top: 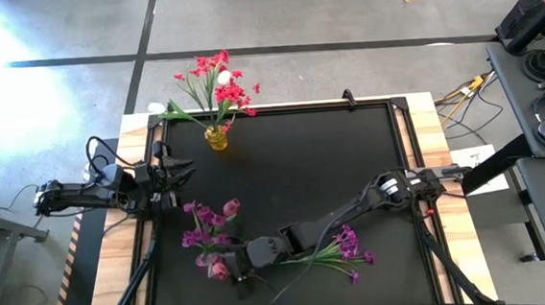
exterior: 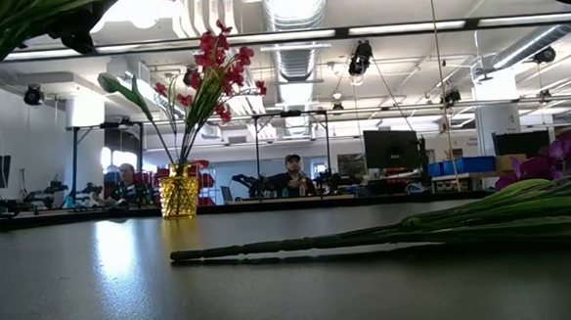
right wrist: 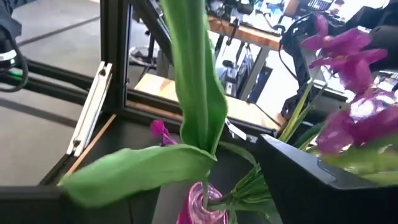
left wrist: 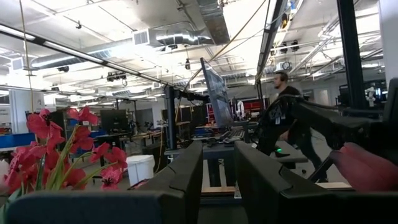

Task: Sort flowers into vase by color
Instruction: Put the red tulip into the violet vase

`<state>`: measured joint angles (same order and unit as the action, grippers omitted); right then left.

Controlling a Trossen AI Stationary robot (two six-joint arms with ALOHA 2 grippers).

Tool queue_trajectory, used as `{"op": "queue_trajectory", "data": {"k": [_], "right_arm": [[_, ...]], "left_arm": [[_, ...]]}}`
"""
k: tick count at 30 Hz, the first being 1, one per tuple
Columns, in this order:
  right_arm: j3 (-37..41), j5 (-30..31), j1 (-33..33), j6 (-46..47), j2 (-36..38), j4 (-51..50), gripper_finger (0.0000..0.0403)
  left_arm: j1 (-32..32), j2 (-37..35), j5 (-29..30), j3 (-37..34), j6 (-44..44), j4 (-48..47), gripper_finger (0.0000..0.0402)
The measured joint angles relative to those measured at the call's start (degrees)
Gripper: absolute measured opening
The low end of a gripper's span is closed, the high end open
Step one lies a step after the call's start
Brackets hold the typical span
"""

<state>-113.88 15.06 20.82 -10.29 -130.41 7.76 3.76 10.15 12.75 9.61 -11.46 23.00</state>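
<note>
The high view looked straight down on the whole black table [top: 284,180]. The low view sat at tabletop level, facing across toward the yellow vase [exterior: 179,204], which the high view shared [top: 217,137]. The left wrist view looked level, close beside the vase's red flowers [left wrist: 59,155]. The right wrist view hung very near purple flowers [right wrist: 354,81], well apart from the vase.

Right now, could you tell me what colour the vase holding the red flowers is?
Yellow, a textured glass vase; the low view shows it best.
</note>
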Motion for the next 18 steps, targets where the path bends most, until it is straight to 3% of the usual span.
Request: {"op": "queue_trajectory", "data": {"k": [8,18], "right_arm": [[-7.16,1.49,0.31,0.90,0.54,-15.99,0.0274],[-10.62,1.50,0.31,0.90,0.54,-21.72,0.0274]], "left_arm": [[0.01,0.00,0.06,0.00,0.00,-0.32,0.0078],[0.01,0.00,0.24,0.00,0.02,-0.46,0.0077]]}}
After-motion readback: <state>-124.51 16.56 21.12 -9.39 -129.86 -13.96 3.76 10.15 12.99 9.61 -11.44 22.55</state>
